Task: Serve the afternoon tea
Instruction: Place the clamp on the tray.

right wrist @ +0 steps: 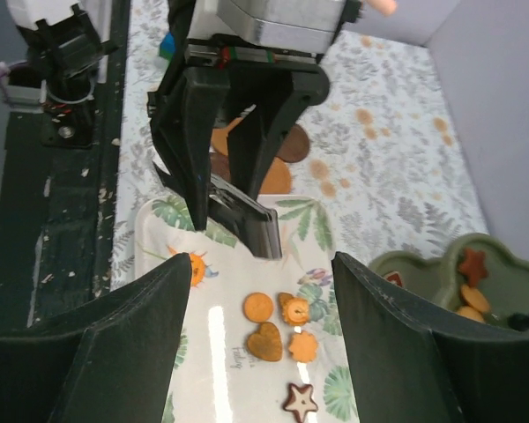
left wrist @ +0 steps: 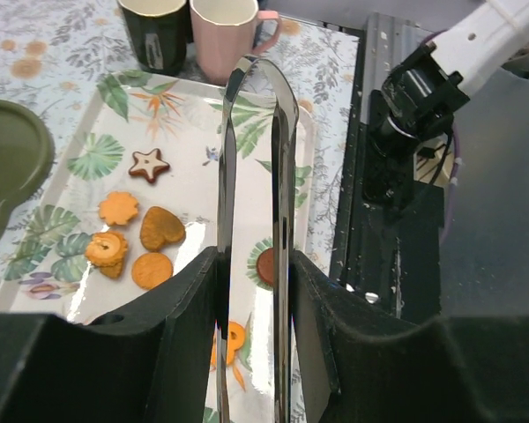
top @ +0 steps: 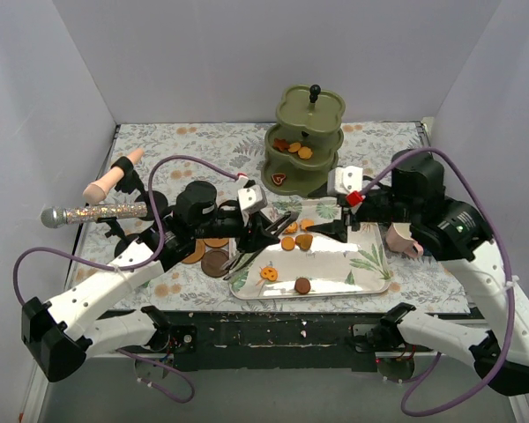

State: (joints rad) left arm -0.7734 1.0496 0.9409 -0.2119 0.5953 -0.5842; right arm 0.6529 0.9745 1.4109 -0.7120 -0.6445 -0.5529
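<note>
Several orange and brown biscuits [top: 288, 242] lie on a leaf-print tray [top: 335, 264]; more sit on the olive-green three-tier stand [top: 304, 141] behind it. My left gripper [top: 257, 233] is shut on metal tongs [left wrist: 256, 167], held over the tray's left part. In the left wrist view a star biscuit [left wrist: 148, 164], a heart biscuit [left wrist: 162, 227] and a brown round biscuit [left wrist: 266, 264] show. My right gripper [top: 326, 231] is open and empty above the tray; between its fingers lie the heart [right wrist: 265, 341] and star [right wrist: 300, 401]. A pink mug [top: 404, 240] stands right of the tray.
Brown coasters [top: 213, 256] lie left of the tray. A glittery microphone [top: 93, 212] and a peach-coloured object [top: 110, 179] lie at the far left. A dark green mug [left wrist: 154, 31] stands beside the pink mug [left wrist: 225, 35]. White walls enclose the table.
</note>
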